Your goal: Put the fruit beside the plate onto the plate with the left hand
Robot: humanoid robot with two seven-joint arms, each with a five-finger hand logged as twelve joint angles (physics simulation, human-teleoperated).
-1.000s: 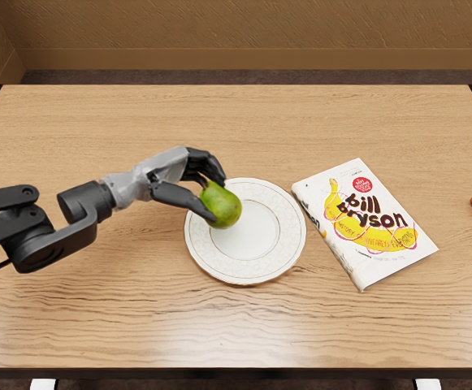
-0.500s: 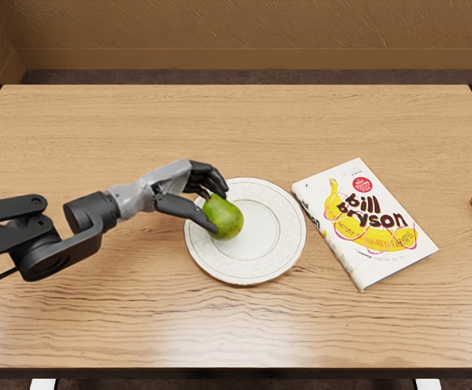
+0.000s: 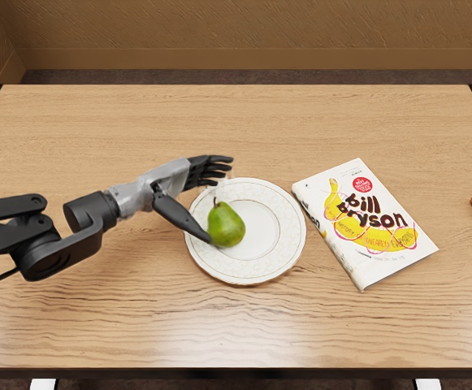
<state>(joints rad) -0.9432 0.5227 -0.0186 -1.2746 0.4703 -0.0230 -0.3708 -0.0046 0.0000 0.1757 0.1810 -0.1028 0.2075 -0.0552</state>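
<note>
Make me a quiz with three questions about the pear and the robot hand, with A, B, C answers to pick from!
1. Where is the pear?
A) on the floor
B) on the plate
C) on a chair

2. What colour is the pear?
A) red
B) purple
C) green

3. What is the left robot hand doing?
A) its fingers are spread and hold nothing
B) it is squeezing the pear
C) it is making a fist

Answers:
1 B, the pear stands upright on the white plate.
2 C, its skin is green.
3 A, the fingers are spread out beside the pear and grasp nothing.
</note>
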